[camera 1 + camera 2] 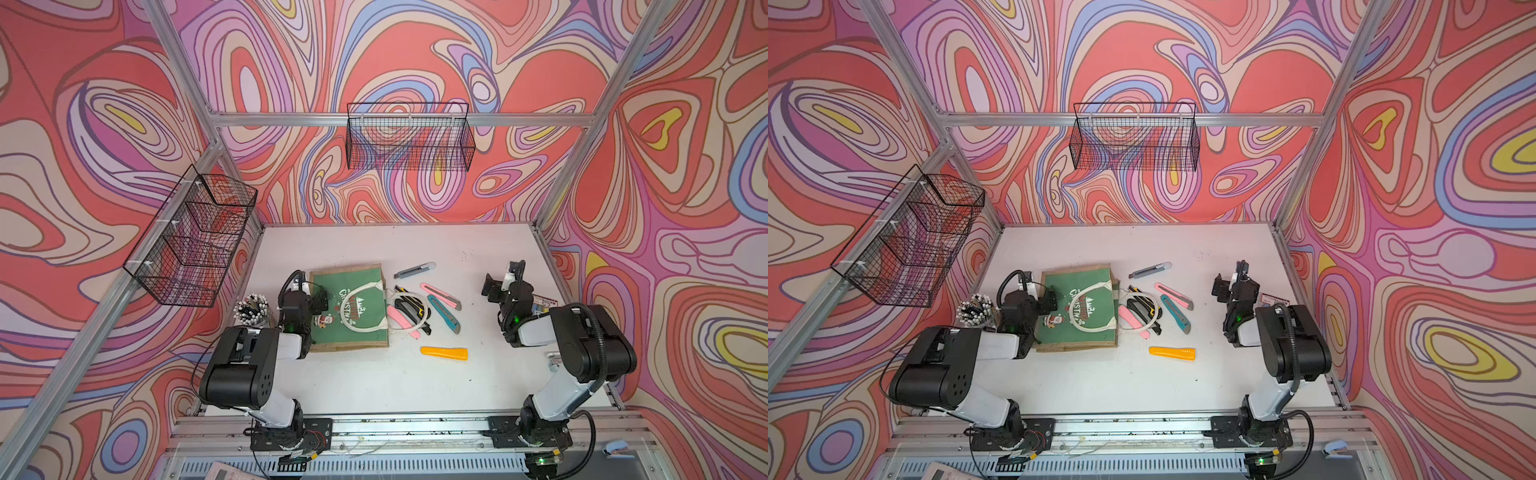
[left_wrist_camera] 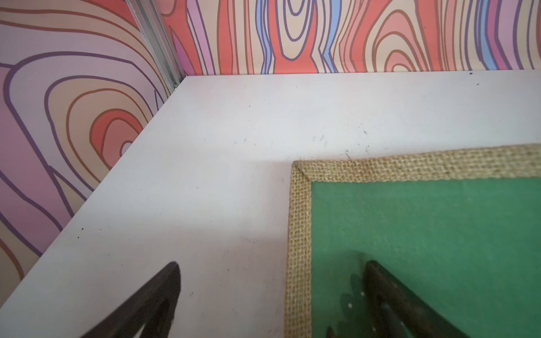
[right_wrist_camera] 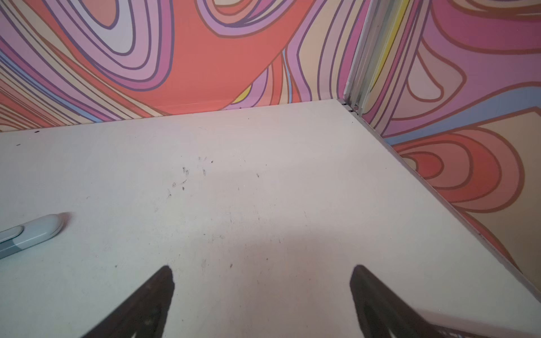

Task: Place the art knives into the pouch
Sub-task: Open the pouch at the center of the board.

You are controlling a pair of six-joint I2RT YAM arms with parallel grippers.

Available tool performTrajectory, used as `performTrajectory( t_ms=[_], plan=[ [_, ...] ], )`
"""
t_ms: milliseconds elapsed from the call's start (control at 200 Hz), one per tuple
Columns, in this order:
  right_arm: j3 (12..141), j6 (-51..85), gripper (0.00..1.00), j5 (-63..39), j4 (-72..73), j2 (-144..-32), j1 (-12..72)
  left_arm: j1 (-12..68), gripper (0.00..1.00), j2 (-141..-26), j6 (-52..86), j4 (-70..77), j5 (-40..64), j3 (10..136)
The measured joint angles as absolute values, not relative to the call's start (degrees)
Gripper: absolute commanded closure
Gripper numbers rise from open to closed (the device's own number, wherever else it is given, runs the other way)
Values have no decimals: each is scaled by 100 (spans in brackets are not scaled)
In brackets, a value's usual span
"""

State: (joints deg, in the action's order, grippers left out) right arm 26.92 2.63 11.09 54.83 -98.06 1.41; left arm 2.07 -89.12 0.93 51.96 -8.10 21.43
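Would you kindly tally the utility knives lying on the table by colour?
Grey knife: 1
Pink knives: 2
Teal knife: 1
Black-and-yellow knife: 1
Black knife: 1
Orange knife: 1
Total: 7

You have the pouch (image 1: 353,307) flat on the table (image 1: 374,386), knives (image 1: 444,314) scattered just right of it, pen cup (image 1: 251,309) at its left.
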Motion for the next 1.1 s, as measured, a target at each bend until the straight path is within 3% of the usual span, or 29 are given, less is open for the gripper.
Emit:
performTrajectory(
  t_ms=[1102],
  plan=[
    [2692, 259, 2, 1000, 5481, -9806, 141, 239, 0, -8803, 36, 4993, -735, 2143]
  ],
)
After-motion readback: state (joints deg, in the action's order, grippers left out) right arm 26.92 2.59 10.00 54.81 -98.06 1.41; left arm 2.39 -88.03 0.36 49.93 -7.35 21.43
